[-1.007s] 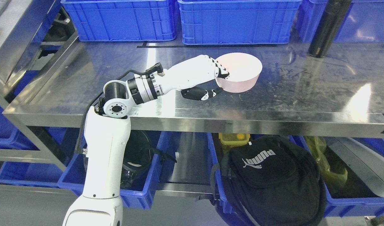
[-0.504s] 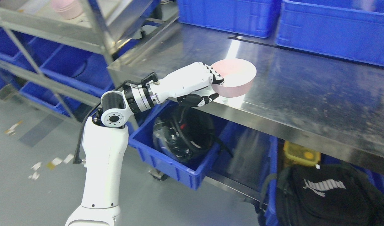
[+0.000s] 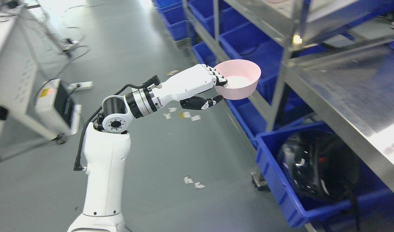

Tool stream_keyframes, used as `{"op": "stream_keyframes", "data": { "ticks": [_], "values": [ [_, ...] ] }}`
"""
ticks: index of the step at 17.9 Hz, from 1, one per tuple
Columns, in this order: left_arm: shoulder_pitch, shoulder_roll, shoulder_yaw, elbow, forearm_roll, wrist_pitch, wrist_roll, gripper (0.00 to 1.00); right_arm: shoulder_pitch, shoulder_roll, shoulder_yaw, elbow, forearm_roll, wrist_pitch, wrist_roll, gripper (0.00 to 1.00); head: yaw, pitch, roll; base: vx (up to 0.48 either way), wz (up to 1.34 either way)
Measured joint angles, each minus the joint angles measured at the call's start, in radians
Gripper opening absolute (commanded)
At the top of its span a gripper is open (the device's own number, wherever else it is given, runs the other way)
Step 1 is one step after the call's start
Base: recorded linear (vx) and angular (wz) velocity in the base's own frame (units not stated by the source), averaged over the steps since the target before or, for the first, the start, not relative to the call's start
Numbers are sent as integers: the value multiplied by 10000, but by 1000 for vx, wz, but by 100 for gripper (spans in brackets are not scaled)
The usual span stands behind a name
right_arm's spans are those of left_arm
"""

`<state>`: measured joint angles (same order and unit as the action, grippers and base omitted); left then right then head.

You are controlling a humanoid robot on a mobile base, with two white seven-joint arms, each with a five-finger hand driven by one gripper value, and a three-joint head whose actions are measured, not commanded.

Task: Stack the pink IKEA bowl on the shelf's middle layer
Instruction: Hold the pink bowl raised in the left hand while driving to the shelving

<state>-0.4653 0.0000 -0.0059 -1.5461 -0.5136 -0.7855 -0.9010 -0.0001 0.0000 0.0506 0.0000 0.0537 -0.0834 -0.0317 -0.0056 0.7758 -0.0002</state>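
Bowl (image 3: 238,79) in left hand (image 3: 197,87), above floor (image 3: 151,154), left of shelf (image 3: 280,64). Tabletop (image 3: 351,93) at right. Bin (image 3: 280,187) with helmet (image 3: 316,167) beneath tabletop.

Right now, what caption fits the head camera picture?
Left hand carries a pink bowl in the air beside the metal shelf.

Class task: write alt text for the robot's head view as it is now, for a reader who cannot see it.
A white robot's left hand holds a pink bowl by its near rim, upright in the air above a grey floor. To the right stand a metal shelf unit and blue bins, one holding a black helmet.
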Motion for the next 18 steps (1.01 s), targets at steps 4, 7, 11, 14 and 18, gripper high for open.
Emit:
{"op": "stream_keyframes", "data": {
  "ticks": [4, 7, 11, 14, 18],
  "values": [
    [10, 0, 19, -21, -11, -1, 16, 0, 2, 0, 0, 0, 0, 0, 54, 100, 0, 1, 0, 83, 1224],
    [13, -2, 32, -35, -14, -1, 19, 0, 3, 0, 0, 0, 0, 0, 54, 100, 0, 1, 0, 123, 733],
    [16, -2, 40, -39, -17, -1, 20, 0, 2, 0, 0, 0, 0, 0, 55, 100, 0, 1, 0, 184, 487],
    [20, -2, 47, -40, -18, -1, 19, 0, 2, 0, 0, 0, 0, 0, 60, 100, 0, 1, 0, 239, 168],
    [21, -2, 50, -40, -19, -2, 20, 0, 2, 0, 0, 0, 0, 0, 62, 100, 0, 1, 0, 349, -195]
  ]
}}
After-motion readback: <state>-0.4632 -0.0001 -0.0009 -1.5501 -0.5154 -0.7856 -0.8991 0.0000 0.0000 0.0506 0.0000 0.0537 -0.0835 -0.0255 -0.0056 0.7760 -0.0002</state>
